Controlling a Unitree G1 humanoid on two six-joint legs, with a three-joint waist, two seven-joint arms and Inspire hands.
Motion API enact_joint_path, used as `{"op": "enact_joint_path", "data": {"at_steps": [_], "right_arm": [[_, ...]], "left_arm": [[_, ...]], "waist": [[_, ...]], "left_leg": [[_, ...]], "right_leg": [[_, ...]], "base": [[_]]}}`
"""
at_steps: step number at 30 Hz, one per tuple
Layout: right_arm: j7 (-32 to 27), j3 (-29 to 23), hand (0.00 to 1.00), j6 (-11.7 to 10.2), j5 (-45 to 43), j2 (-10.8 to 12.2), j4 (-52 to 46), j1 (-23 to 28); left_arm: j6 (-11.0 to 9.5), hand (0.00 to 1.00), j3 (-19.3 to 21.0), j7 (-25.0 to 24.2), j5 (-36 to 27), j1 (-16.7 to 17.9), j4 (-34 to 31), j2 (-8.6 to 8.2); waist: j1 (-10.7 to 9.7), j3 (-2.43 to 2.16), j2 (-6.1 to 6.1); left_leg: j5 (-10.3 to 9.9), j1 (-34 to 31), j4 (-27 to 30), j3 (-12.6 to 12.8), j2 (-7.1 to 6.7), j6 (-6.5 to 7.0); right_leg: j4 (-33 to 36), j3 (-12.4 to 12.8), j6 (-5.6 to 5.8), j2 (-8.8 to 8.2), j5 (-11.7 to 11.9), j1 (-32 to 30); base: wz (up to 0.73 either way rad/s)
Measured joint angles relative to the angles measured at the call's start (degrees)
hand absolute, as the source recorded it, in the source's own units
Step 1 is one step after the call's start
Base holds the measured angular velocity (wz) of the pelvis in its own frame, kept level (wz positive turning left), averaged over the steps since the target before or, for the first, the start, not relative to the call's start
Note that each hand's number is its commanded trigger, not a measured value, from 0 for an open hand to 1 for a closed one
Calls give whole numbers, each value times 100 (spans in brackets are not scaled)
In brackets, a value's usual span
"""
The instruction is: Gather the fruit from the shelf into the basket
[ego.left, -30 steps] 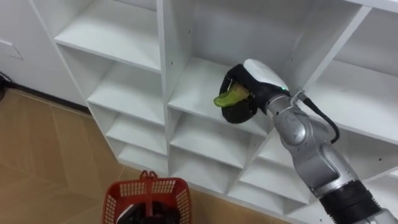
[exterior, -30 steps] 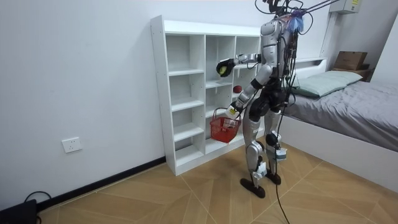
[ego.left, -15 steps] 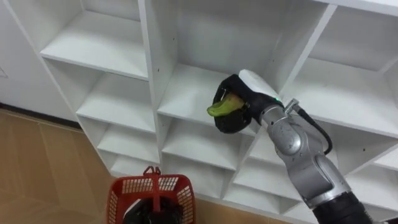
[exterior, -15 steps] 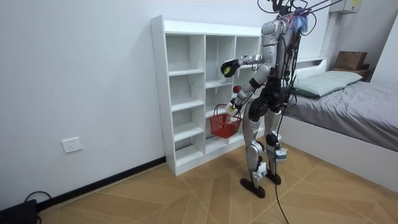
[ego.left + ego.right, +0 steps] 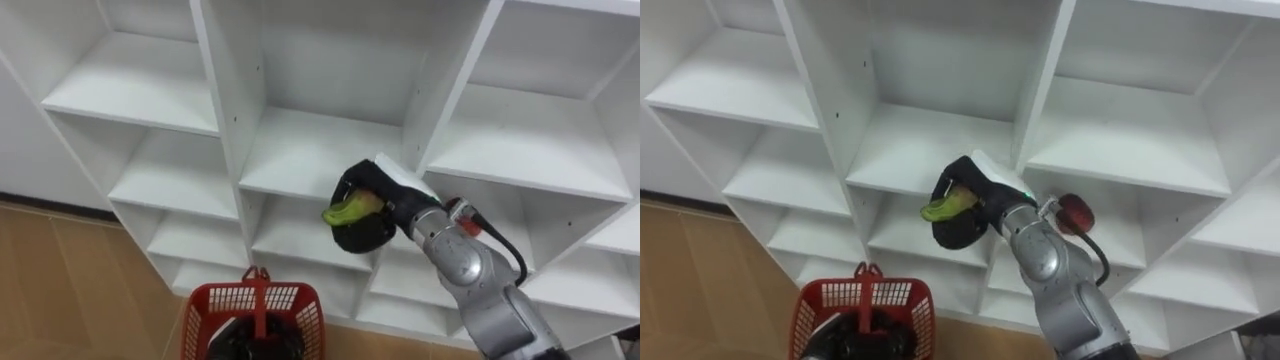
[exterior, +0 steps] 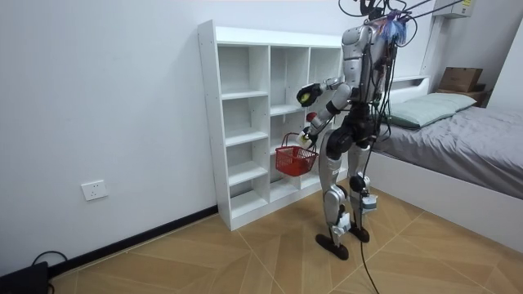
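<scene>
nearest, at 6 o'clock in the eye views, a red basket (image 5: 210, 312) hangs at the left hand (image 6: 308, 139); whether that hand grips the handle i cannot tell. at 1 o'clock from the basket, the right hand (image 5: 370, 228) is closed round a yellow-green fruit (image 5: 345, 210), whose tip pokes out toward 9 o'clock. behind it stands the white closet (image 5: 225, 110), the hand level with a middle-column shelf edge. at 3 o'clock from the hand a red fruit (image 5: 1076, 213) sits on a right-column shelf, partly behind the forearm. the robot stands upright facing the closet.
</scene>
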Motion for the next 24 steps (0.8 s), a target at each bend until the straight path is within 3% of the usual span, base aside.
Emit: {"op": "enact_joint_path", "data": {"at_steps": [12,24], "right_arm": [[-45,-182,100,-3,56,-31,172,532],[-314,-185,100,-9,88,35,1096,735]], "left_arm": [[-13,100,-327,123,-9,-27,-28,9],[-10,100,-401,-8,15,-97,40,10]], "waist": [[-184,31,63],[-275,13,120]], "left_leg": [[-9,52,-21,190,39,7],[-8,75,-35,161,37,7]], "right_leg": [[70,145,-1,32,1,-63],[68,187,-4,31,2,-67]], "base": [[-7],[-1]]}}
